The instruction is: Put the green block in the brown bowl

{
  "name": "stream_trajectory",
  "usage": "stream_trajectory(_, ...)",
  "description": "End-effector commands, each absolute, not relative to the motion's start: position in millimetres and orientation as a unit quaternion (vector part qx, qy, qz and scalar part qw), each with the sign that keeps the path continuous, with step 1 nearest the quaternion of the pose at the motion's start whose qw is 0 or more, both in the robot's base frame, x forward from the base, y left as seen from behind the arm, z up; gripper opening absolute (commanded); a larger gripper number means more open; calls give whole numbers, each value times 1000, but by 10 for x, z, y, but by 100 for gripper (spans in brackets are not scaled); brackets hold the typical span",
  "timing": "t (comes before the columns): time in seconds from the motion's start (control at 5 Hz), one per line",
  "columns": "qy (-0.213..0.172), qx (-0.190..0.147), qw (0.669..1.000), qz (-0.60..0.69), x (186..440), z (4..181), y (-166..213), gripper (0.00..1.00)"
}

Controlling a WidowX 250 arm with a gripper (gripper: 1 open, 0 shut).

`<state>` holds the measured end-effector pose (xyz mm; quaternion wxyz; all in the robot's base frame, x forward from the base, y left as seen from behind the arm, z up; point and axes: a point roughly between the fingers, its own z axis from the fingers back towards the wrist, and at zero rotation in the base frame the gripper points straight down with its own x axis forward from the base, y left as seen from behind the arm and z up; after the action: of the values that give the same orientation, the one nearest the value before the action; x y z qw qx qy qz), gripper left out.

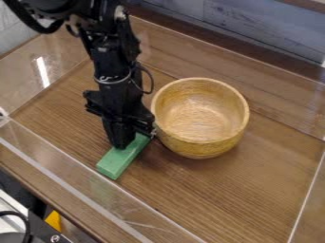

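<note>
Although partly hidden at its far end, 1 green block (pixel 121 160), flat, elongated, plain-faced, lies on the wooden table (pixel 191 199), outside the brown bowl (pixel 200 114) and just beside its wall. Gripper (pixel 131 142): 1, dark, pointing down over the block's far end, fingers drawn together; whether they pinch the block or merely rest at it, cannot tell. Bowl: 1, round, light tan, thick-walled, upright, open at the top.

Handling, as judged: block likely light, stiff and not fragile; smooth faces may slip. Best hold: across the narrow width, near mid-length, 1 finger per long side. An end hold risks tilting or swinging, and the free end could catch the bowl's thick rim on the way over.
</note>
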<state>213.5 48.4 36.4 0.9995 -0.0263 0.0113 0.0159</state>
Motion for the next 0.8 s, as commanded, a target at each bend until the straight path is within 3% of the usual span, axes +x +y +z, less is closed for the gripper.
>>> stream_trajectory(0.0, -14, -24, 1000, -1, 2315, 514, 398, 0)
stream_trajectory(0.2, -13, -25, 999, -30, 2338, 544, 429, 100)
stream_trajectory(0.4, -11, -26, 998, -56, 2344, 527, 470, 100)
stream_trajectory(0.6, -10, -26, 998, -48, 2255, 471, 516, 0)
